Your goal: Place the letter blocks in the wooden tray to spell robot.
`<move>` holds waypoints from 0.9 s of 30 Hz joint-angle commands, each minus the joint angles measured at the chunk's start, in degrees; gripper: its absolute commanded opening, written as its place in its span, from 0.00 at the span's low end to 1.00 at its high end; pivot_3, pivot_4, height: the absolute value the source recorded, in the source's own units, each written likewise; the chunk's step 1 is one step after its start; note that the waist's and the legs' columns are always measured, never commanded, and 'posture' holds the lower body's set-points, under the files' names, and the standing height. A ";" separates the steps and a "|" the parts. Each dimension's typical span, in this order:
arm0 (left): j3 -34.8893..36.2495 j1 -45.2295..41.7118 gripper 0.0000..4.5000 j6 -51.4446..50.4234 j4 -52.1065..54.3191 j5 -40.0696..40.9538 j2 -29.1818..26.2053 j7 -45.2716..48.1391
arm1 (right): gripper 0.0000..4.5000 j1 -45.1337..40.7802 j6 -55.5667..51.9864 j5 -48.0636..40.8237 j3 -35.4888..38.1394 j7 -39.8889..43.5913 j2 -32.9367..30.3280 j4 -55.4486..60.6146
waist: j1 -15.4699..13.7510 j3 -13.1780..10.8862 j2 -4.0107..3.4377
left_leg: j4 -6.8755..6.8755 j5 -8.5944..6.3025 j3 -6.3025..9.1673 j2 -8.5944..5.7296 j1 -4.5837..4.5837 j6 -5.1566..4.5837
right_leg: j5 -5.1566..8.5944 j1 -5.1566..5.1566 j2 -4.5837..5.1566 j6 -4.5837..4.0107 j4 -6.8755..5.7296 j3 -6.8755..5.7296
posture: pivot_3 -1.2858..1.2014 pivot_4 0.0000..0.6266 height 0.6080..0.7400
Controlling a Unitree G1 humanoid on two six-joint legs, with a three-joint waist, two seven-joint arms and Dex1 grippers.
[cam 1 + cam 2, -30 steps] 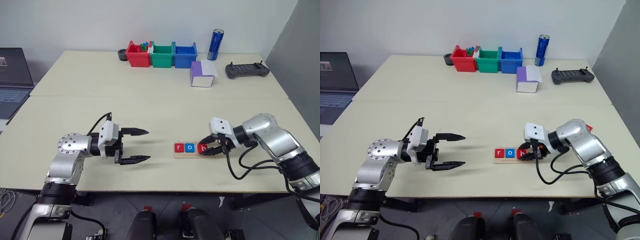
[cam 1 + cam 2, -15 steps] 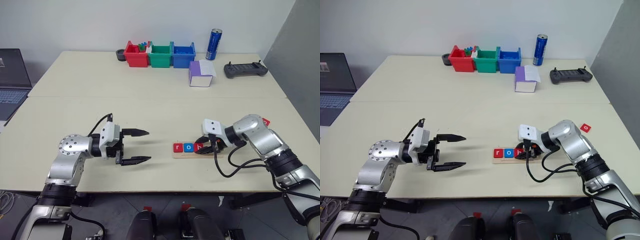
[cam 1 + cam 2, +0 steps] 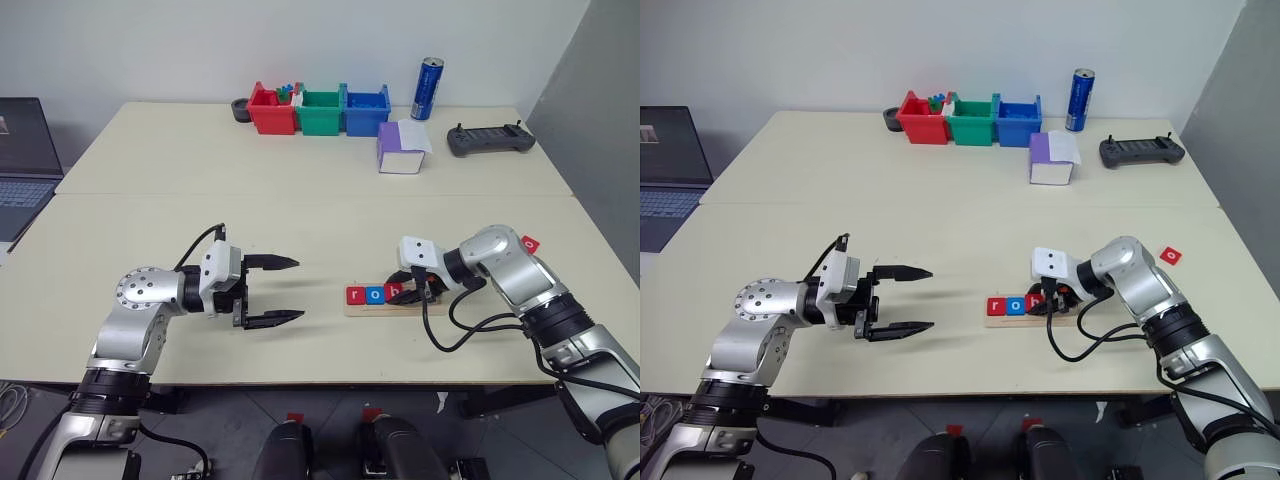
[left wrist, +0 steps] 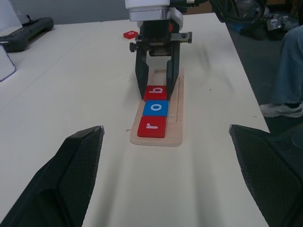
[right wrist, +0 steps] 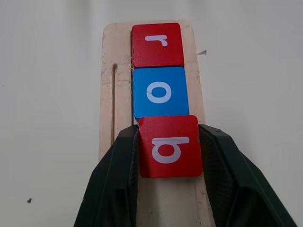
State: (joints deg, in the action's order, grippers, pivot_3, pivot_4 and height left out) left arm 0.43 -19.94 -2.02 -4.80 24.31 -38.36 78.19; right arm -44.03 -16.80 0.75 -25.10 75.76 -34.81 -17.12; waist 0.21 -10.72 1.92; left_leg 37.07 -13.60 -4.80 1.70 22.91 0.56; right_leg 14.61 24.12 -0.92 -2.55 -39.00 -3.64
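Step in hand: seating of the third letter. The right tool [image 4: 155,80] is closed partway on the red "b" block [image 5: 169,146], one finger against each side edge of the tile, and holds it low over the wooden tray [image 4: 178,105]. The red "r" block [image 4: 152,126] lies at the tray's near end in the left wrist view, and the blue "o" block [image 4: 156,108] sits directly behind it; both lie flat in the groove. The "b" block touches or slightly overlaps the edge of the "o" block in the right wrist view, and it sits a little askew to the row. Whether it rests fully in the groove cannot be told.

The left tool [image 3: 270,292] hovers above the counter [image 3: 300,210] well to the left of the tray, fingers spread wide, holding nothing.

Progress, as judged: "r", "o" and "b" are at the tray; a second "o" and a "t" remain. One red tile [image 3: 1171,255] lies on the counter beyond the right arm; its letter is too small to read.

Next move, as judged: square the "b" block against the "o" block, press it flat, then open the right tool and lift clear without dragging the tile. Risk: the overlapping edge may tip the neighbouring tile.
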 commanded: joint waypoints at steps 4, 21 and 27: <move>1.30 -0.16 1.00 0.51 1.29 0.87 -0.82 -0.01 | 0.33 -0.96 -0.11 0.29 0.68 1.37 -0.23 1.49 | -0.01 0.00 0.00 | 0.00 0.00 0.00 0.00 0.00 0.00 | 0.00 0.00 0.00 0.00 0.00 0.00 | 0.52 0.24 1.00; 1.05 -1.64 1.00 2.14 -1.46 0.25 -0.55 0.12 | 0.33 -0.87 0.17 0.19 1.49 2.58 -0.31 1.57 | -0.02 0.00 0.00 | 0.00 0.00 0.00 0.00 0.01 0.00 | 0.00 0.01 0.00 0.00 0.00 0.00 | 0.52 0.24 1.00; 1.15 -1.01 1.00 2.42 -1.36 0.22 -0.54 -0.27 | 0.33 -1.26 1.95 0.75 1.35 2.91 -0.68 0.30 | -0.02 0.00 0.00 | 0.00 0.00 0.00 0.00 0.01 0.00 | 0.00 0.01 0.00 0.00 0.00 0.00 | 0.52 0.24 1.00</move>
State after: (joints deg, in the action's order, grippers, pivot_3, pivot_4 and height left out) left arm 0.45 -20.84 -0.63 -7.16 24.31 -38.57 78.14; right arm -44.16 -15.73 1.23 -24.76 78.57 -35.08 -17.27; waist 0.19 -10.72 1.92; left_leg 37.07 -13.60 -4.81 1.70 22.92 0.56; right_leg 14.61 24.12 -0.92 -2.55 -39.00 -3.64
